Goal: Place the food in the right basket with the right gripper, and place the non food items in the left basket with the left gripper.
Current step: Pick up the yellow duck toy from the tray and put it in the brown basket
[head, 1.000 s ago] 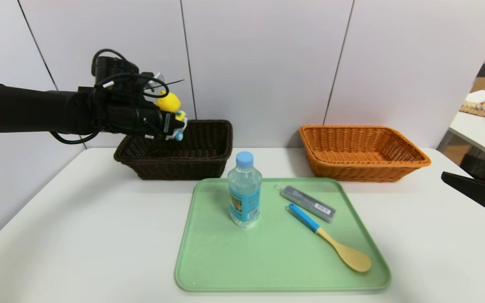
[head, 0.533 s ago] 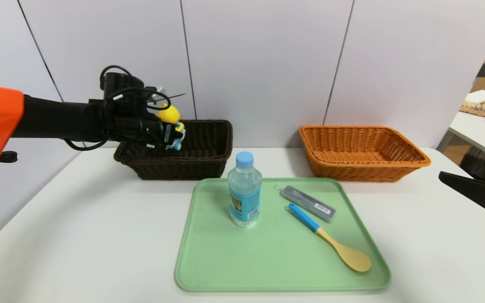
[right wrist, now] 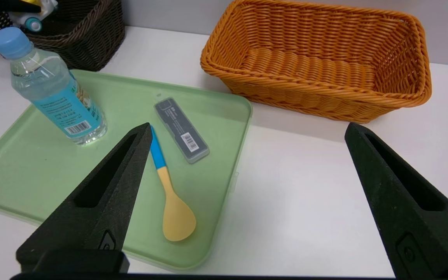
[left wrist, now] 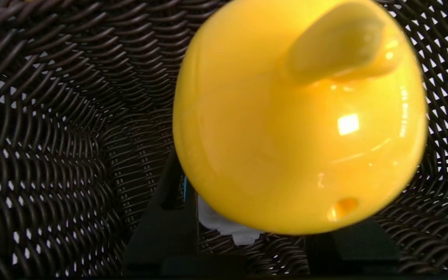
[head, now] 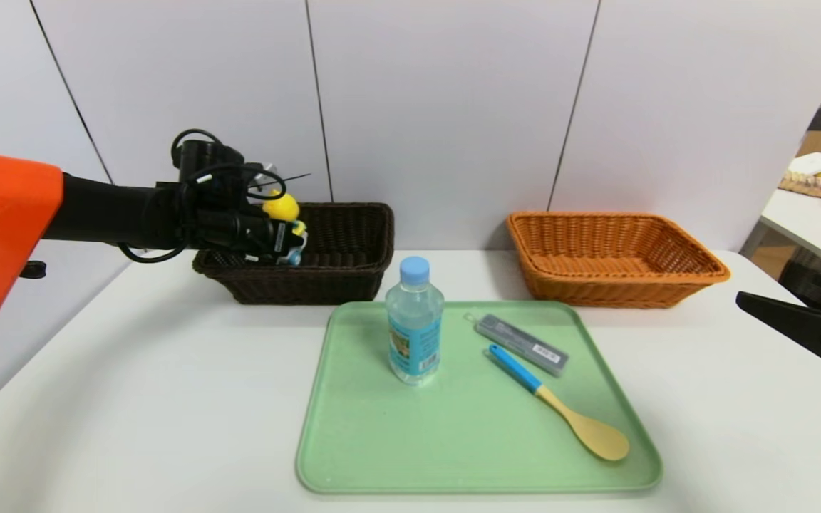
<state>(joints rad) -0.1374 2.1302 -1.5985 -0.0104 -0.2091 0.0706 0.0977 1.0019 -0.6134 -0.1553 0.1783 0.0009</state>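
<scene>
My left gripper (head: pixel 289 242) is shut on the yellow duck toy (head: pixel 281 207) and holds it low inside the dark brown left basket (head: pixel 353 281). The duck (left wrist: pixel 298 116) fills the left wrist view, with basket weave (left wrist: pixel 53 136) all round it. The clear drink bottle (head: pixel 414 320) stands upright on the green tray (head: pixel 453 442). The grey case (head: pixel 521 345) and the yellow spoon with a blue handle (head: pixel 560 403) lie beside it. My right gripper (right wrist: pixel 247 128) hangs open at the table's right side, near the empty orange right basket (head: pixel 695 271).
The tray takes up the table's middle front. Both baskets stand at the back against the grey wall. Another table with toys (head: pixel 820 185) sits beyond the right edge. Bare white tabletop (head: pixel 132 370) lies left of the tray.
My left gripper has sunk with the duck toy from above the dark basket's rim down into the basket. The right gripper has crept slightly inward.
</scene>
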